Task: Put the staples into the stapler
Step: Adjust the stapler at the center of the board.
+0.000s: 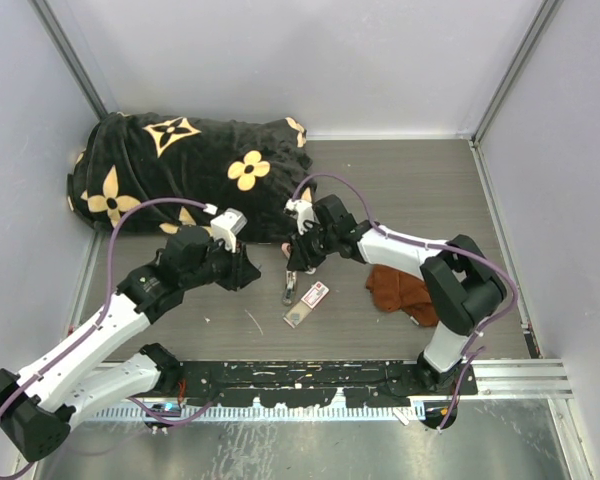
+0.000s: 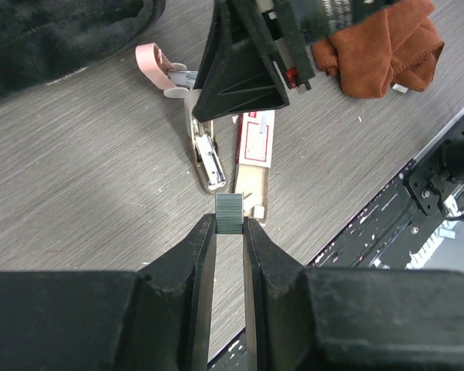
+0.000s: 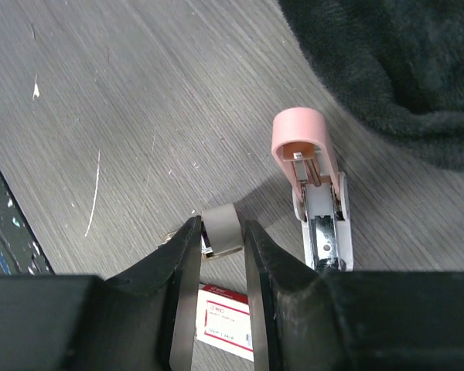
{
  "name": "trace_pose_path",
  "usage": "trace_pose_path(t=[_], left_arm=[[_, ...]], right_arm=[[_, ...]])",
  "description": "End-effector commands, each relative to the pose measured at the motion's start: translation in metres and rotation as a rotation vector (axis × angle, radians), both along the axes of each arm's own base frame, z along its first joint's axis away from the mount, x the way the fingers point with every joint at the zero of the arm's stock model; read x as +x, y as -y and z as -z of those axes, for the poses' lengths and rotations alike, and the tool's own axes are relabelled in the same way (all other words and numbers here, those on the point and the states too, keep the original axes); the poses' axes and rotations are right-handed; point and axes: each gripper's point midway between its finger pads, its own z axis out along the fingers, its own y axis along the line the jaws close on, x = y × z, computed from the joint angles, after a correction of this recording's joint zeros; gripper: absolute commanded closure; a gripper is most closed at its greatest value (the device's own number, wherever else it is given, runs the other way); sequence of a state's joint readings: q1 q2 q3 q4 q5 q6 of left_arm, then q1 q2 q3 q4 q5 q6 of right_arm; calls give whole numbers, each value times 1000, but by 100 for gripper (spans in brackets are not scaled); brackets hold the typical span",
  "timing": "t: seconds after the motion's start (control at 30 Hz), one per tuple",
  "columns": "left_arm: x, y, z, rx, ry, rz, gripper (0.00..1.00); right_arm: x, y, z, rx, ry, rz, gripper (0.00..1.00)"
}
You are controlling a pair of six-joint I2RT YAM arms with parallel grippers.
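My left gripper (image 2: 230,226) is shut on a short dark-grey block of staples (image 2: 230,210), held well above the table. Ahead of it the stapler (image 2: 207,162) lies open, its pink lid (image 2: 151,62) folded back and the metal channel facing up. The white staple box with a red label (image 2: 255,143) lies beside it, tray end toward me. My right gripper (image 3: 220,232) hangs over the far end of the stapler (image 3: 325,224). Its fingers hug a small grey piece with a shiny metal edge (image 3: 223,220).
A black blanket with gold flowers (image 1: 180,170) fills the far left. A rust-brown cloth (image 1: 400,290) lies right of the box. The black mounting rail (image 1: 300,380) runs along the near edge. Grey walls close in both sides and the back.
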State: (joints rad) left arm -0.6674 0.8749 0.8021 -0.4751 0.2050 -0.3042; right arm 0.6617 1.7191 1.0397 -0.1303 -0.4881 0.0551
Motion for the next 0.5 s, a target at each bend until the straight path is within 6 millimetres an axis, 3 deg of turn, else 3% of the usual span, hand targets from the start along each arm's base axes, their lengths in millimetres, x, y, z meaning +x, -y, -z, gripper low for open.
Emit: trace_pose_path(t=[0.0, 0.27, 0.47], left_arm=[[11, 17, 1, -108, 38, -10, 81], [12, 42, 45, 7, 140, 93, 81], [11, 54, 70, 143, 152, 168, 83]], right_arm=[[6, 7, -28, 51, 77, 126, 82], [10, 30, -40, 103, 117, 343, 84], [6, 35, -41, 147, 115, 389, 84]])
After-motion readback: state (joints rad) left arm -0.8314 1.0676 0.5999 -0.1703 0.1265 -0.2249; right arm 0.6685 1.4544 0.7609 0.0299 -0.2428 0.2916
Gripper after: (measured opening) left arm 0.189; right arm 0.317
